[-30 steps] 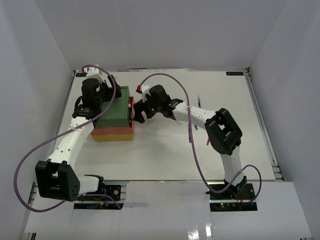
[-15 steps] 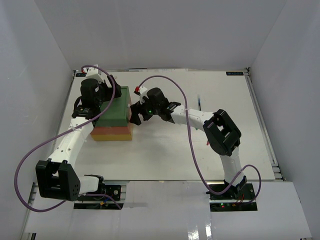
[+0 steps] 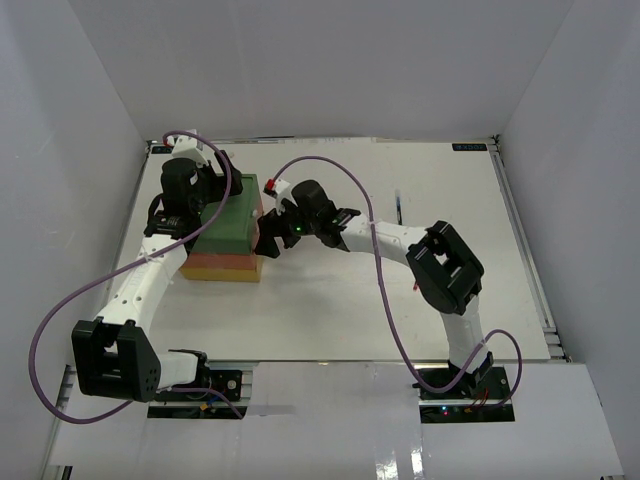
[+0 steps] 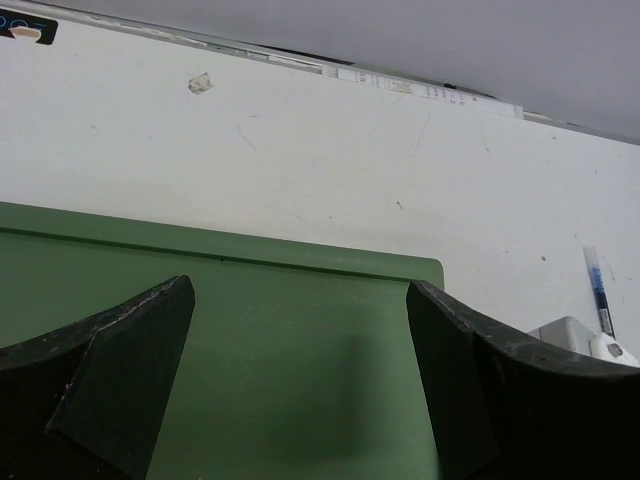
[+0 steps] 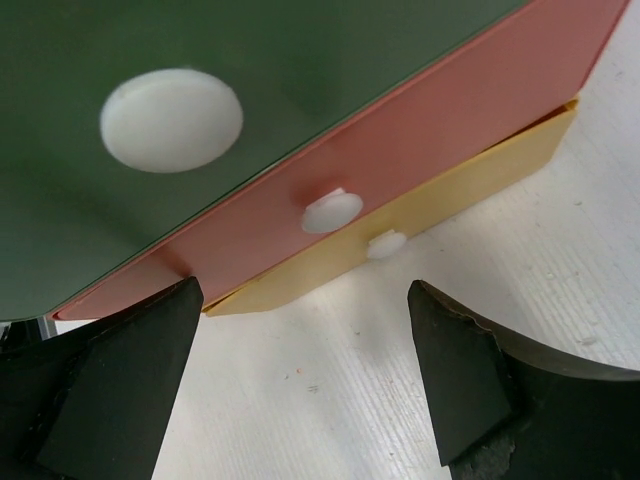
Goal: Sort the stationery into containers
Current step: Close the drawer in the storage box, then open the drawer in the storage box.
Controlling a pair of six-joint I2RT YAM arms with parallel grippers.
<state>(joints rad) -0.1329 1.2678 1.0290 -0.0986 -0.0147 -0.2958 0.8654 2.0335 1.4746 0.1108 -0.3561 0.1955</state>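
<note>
White table bears a three-colour drawer stack; left gripper over it and right gripper at its front stand spread, empty.

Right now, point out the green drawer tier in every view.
Top external: green drawer tier, left of centre, seen from above.
Left wrist: its top fills the lower frame.
Right wrist: its front, with white knob, upper left.
Shared landmark: white table, in all three.
</note>
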